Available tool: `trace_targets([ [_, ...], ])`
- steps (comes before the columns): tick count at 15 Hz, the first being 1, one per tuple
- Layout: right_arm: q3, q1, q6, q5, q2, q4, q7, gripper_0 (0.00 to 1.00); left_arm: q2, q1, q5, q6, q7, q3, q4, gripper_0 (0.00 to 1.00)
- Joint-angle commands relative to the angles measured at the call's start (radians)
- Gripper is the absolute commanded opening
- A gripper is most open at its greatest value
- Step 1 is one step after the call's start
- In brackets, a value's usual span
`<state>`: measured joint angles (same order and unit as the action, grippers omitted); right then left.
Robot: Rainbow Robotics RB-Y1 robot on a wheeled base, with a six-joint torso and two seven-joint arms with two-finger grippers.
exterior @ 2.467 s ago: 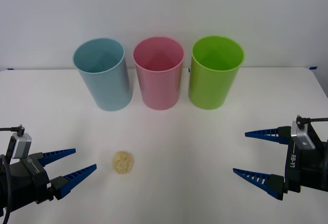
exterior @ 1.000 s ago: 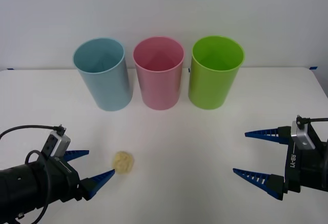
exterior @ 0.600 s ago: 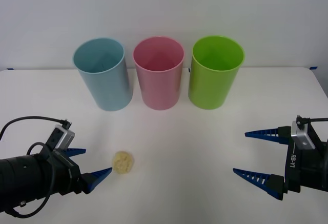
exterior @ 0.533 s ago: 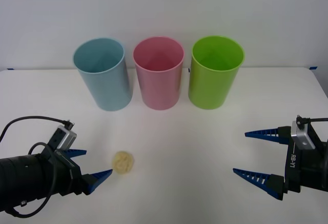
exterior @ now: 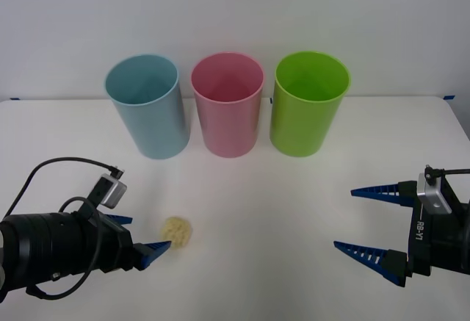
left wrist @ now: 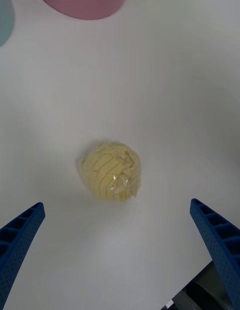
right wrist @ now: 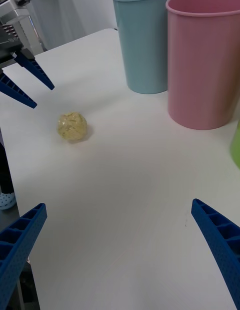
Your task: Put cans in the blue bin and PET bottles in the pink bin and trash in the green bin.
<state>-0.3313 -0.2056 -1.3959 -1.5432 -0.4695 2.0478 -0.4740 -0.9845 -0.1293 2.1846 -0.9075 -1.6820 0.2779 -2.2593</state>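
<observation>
**Open left gripper beside the trash, three bins in a row behind**

Largest first: white table point(exterior: 279, 189), bearing everything.

Then three upright bins in a row at the far side, with the pink bin point(exterior: 227, 104) as landmark. Blue bin point(exterior: 145, 106) just beside the pink bin, on the robot's left. Green bin point(exterior: 309, 103) just beside it on the robot's right. Small gaps between all three, none touching. No contents to be made out inside any of them.

Next, right gripper point(exterior: 374, 222), well apart from the pink bin, nearer the robot and off to its right, past the green bin. Fingers spread wide, gripping nothing.

Left gripper point(exterior: 139, 236), nearer the robot than the pink bin and to its left, low over the table. Fingers parted, nothing between them yet; one blue fingertip point(exterior: 158, 248) just beside the trash.

Smallest: the trash point(exterior: 177, 230), resting on the table, nearer the robot than the pink bin and slightly to its left, roughly in line with the gap between blue and pink bins. Wrinkled, pale yellow, free of both grippers.
</observation>
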Motion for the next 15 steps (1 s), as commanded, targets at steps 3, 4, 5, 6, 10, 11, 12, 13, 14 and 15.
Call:
trace_targets([
  [3, 0.000, 0.000, 0.000, 0.000, 0.000, 0.000, 0.000, 1.00, -0.019, 0.068, 0.035, -0.059, -0.033, 0.043, 0.017, 1.00],
  [4, 0.000, 0.000, 0.000, 0.000, 0.000, 0.000, 0.000, 1.00, -0.019, 0.085, 0.041, -0.077, -0.035, 0.052, 0.024, 1.00],
  [5, 0.000, 0.000, 0.000, 0.000, 0.000, 0.000, 0.000, 1.00, -0.019, 0.105, 0.049, -0.087, -0.036, 0.070, 0.038, 1.00],
  [6, 0.000, 0.000, 0.000, 0.000, 0.000, 0.000, 0.000, 1.00, -0.019, 0.132, 0.058, -0.087, -0.058, 0.102, 0.052, 1.00],
  [10, 0.000, 0.000, 0.000, 0.000, 0.000, 0.000, 0.000, 1.00, -0.016, 0.192, 0.080, -0.087, -0.065, 0.173, 0.087, 1.00],
  [11, 0.000, 0.000, 0.000, 0.000, 0.000, 0.000, 0.000, 1.00, 0.001, 0.209, 0.087, -0.087, -0.065, 0.185, 0.109, 1.00],
  [12, 0.000, 0.000, 0.000, 0.000, 0.000, 0.000, 0.000, 1.00, 0.020, 0.221, 0.099, -0.094, -0.065, 0.195, 0.127, 1.00],
  [13, 0.000, 0.000, 0.000, 0.000, 0.000, 0.000, 0.000, 1.00, 0.040, 0.226, 0.129, -0.120, -0.065, 0.196, 0.132, 1.00],
  [14, 0.000, 0.000, 0.000, 0.000, 0.000, 0.000, 0.000, 1.00, 0.061, 0.227, 0.150, -0.142, -0.067, 0.196, 0.135, 1.00],
  [15, 0.000, 0.000, 0.000, 0.000, 0.000, 0.000, 0.000, 1.00, 0.073, 0.227, 0.155, -0.145, -0.065, 0.198, 0.141, 1.00],
])
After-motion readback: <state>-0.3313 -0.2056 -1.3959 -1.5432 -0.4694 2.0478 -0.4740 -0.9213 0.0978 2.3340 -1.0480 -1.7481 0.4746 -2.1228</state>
